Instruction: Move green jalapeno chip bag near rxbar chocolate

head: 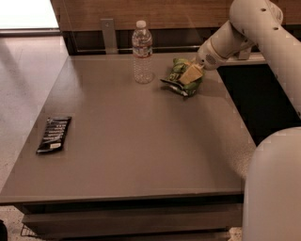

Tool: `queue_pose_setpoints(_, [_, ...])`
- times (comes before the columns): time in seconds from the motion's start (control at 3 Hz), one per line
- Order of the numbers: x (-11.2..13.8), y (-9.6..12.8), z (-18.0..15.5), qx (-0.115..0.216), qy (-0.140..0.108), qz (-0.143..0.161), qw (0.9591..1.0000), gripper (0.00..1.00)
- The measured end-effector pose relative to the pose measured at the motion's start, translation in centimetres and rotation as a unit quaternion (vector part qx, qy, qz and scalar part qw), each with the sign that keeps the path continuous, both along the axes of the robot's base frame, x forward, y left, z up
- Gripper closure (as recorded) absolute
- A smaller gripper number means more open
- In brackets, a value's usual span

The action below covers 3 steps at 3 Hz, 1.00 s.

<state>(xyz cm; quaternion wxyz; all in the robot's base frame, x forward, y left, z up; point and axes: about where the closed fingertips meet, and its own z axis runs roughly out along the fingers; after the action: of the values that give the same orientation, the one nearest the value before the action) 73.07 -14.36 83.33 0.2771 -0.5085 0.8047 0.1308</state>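
Fingers (pixel 191 73) of a tan colour are closed onto the green jalapeno chip bag (pixel 178 67), and the crumpled bag is pinched between them. The gripper (pixel 187 78) is found at the far right part of the table (pixel 141 146), at the end of a white arm (pixel 244 28) that is brought down from the upper right corner of the view. The bag is held at the far side of the table, with its green foil bunched up around the gripper and a dark edge turned toward the camera. Whether the bag is lifted clear of the surface or is touching it cannot be told.

A clear water bottle (pixel 142 52) with a white cap is stood upright just to the left of the bag, near it but apart from it. The rxbar chocolate (pixel 54 134) is laid flat near the left edge of the table, with its pale label end turned toward the camera. It is well apart from the bag, with a wide stretch of grey tabletop between the two.

A grey plate (pixel 108 35) is set upright behind the far edge of the table, against a wooden panel (pixel 188 9). A rounded white part of the robot body (pixel 275 188) is seen at the lower right.
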Motion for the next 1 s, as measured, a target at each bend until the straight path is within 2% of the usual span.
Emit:
queue_pose_setpoints(0.33, [0.0,0.0,0.0,0.0,0.0,0.0,1.0,1.0])
queue_pose_setpoints(0.67, [-1.6,-0.1,1.3,-0.015,-0.013,-0.005,0.9998,1.0])
queue_pose_setpoints(1.0, [-6.7,-0.4,5.1,-0.055,-0.061,-0.02,0.9964,1.0])
